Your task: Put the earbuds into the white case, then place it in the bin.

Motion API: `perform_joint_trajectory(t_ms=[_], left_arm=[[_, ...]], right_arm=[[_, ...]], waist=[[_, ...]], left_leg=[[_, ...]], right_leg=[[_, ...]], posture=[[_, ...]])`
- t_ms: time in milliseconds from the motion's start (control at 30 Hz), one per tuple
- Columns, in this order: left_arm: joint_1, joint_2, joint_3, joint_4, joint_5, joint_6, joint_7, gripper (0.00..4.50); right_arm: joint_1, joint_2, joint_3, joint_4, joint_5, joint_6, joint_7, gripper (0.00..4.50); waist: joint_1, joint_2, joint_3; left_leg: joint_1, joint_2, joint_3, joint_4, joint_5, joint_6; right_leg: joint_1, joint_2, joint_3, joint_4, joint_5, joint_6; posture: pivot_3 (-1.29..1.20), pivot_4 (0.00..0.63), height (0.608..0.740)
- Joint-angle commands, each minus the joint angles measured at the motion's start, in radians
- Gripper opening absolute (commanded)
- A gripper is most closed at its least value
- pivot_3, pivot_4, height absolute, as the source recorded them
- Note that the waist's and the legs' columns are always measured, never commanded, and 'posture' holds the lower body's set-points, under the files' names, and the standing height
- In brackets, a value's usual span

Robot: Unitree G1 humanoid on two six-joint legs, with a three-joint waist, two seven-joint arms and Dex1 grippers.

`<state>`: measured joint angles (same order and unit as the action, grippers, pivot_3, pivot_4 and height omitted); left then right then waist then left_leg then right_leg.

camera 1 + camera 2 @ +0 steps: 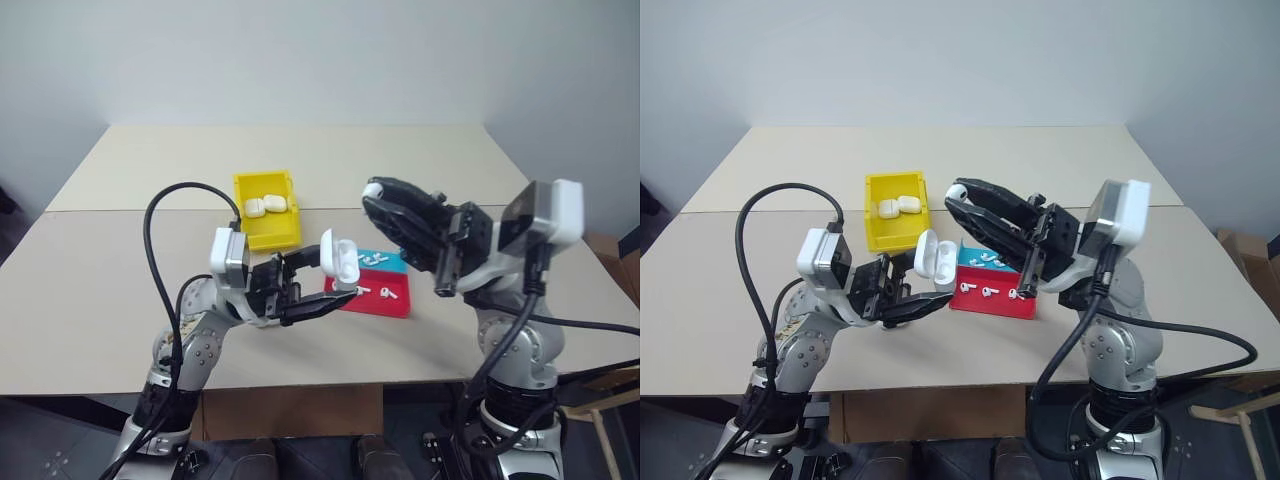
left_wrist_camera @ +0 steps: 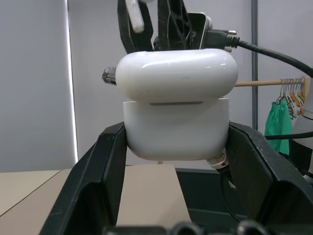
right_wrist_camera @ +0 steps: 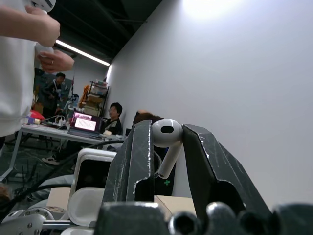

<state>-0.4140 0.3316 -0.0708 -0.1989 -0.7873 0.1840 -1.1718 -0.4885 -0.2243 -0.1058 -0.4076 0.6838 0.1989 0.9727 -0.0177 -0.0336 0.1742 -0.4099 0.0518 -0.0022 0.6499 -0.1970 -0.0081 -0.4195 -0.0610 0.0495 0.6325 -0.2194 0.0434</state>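
The left pincer [image 1: 318, 290], 2 black fingers, is clamped on a small glossy white rounded earbud case [image 1: 341, 261] with its hinged lid swung open, held up above the front part of the pale beige tabletop [image 1: 90, 290]. In the left wrist view the white case [image 2: 177, 126] sits squarely between the 2 fingers [image 2: 98, 186], touching both.

The right pincer [image 1: 965, 208] is raised just beside and above the open case, closed on 1 tiny glossy white stemmed earbud [image 3: 166, 142]. In the right wrist view its rounded head is pinched between the 2 black fingertips [image 3: 139, 147], with the stem pointing down between them.

Below the 2 pincers a shallow red and teal plastic tray [image 1: 992, 298] lies on the tabletop, with several more loose white earbuds [image 1: 987, 292] lying in it.

Just behind the tray, to its left, stands the small bright yellow rectangular plastic bin [image 1: 268, 228]; 2 closed white cases [image 1: 265, 204] lie in its far half, side by side and touching.

In the background of the right wrist view, people [image 3: 115, 117] sit at a desk with a lit laptop [image 3: 85, 124], and a person's hands [image 3: 54, 61] are seen near the camera.
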Motion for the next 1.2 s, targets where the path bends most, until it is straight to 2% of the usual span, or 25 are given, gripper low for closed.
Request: perform_joint_trajectory(t_ms=[33,1200], left_arm=[[-0.028,-0.014,0.014,-0.002,-0.003,0.000,-0.007,2.78],[-0.026,-0.051,0.035,0.020,0.035,-0.029,-0.019,2.78]], right_arm=[[0.005,-0.008,0.017,0.003,0.004,-0.049,0.014,0.99],[0.055,-0.073,0.075,0.042,-0.015,-0.067,0.018,0.99]], waist=[[0.000,0.000,0.000],[0.001,0.000,0.000]], left_leg=[[0.000,0.000,0.000,0.000,0.000,0.000],[0.000,0.000,0.000,0.000,0.000,0.000]], right_leg=[[0.000,0.000,0.000,0.000,0.000,0.000],[0.000,0.000,0.000,-0.001,0.000,0.000]], posture=[[0.00,0.150,0.740],[0.00,0.150,0.740]])
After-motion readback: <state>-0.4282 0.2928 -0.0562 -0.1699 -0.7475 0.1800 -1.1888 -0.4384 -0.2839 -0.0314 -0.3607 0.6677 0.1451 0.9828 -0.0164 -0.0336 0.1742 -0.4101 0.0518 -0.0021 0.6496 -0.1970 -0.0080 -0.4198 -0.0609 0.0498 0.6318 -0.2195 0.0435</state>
